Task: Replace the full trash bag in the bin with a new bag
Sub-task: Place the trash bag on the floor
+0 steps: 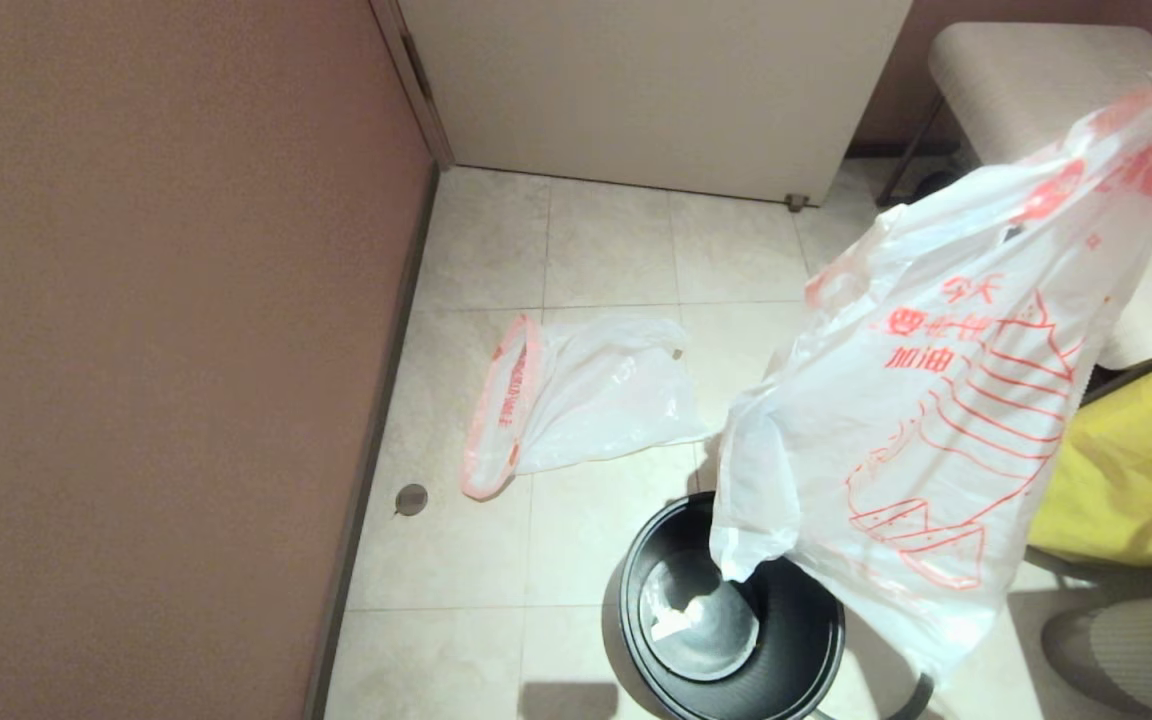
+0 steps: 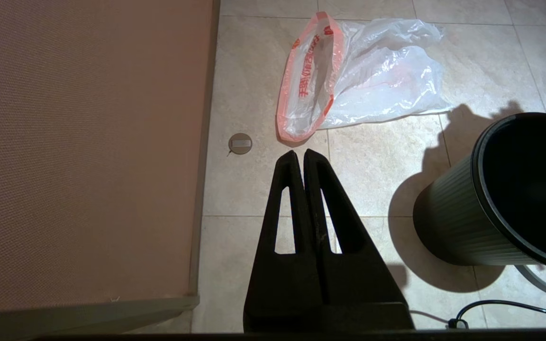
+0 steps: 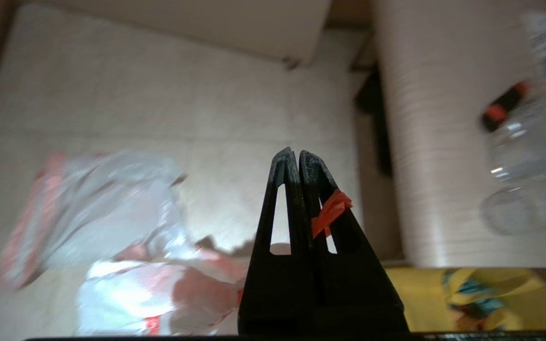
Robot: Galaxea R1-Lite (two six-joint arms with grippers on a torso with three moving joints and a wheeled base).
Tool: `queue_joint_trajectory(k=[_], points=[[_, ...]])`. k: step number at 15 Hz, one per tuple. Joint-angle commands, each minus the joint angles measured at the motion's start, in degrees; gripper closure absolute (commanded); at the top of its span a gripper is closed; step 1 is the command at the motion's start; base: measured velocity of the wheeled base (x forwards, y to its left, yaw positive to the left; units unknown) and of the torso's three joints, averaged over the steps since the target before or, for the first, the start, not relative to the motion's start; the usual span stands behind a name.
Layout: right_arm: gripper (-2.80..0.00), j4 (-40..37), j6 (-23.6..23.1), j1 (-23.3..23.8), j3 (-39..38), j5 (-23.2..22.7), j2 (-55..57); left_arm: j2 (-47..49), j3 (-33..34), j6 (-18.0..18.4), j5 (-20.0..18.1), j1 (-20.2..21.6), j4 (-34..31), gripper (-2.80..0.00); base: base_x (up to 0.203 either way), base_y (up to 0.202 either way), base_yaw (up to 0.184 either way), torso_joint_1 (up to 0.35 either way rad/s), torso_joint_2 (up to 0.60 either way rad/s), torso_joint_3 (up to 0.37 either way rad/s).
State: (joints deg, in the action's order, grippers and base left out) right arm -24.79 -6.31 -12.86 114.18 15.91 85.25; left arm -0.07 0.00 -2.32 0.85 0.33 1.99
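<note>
Right gripper, clamped on the full trash bag, is hoisting it clear of the bin below. Relining with the new bag remains; left gripper is idling pinched together.

Warm, fairly dim indoor light fills all three views. In the left wrist view a bright pool falls on the floor, and the bin throws a hard dark shadow toward the wall, so the light likely comes from the bin's far side. Glare glints off the new bag. The head view is sharp. The right wrist view is smeared throughout: the full trash bag is washed out, only the right hand crisp.
</note>
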Motion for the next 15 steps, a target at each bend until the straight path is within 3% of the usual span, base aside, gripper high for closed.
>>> queue_joint_trajectory(k=[1,4,9,15], points=[[0.00,9.36,-4.26,4.34,0.08,1.38,3.22,0.07,0.00,-0.06,0.03,0.02,0.04,0.00,0.000,0.000,0.000,0.000,0.00,0.000],[0.00,18.75,-8.23,6.52,0.07,3.05,6.22,0.07,0.00,-0.06,0.03,0.02,0.04,0.00,0.000,0.000,0.000,0.000,0.00,0.000],[0.00,25.45,-8.19,13.60,-0.25,1.47,14.16,0.07,0.00,-0.06,0.03,0.02,0.03,0.00,0.000,0.000,0.000,0.000,0.00,0.000],[0.00,34.26,-6.89,19.89,-0.92,-1.19,33.19,0.07,0.00,-0.06,0.03,0.02,0.04,0.00,0.000,0.000,0.000,0.000,0.00,0.000]])
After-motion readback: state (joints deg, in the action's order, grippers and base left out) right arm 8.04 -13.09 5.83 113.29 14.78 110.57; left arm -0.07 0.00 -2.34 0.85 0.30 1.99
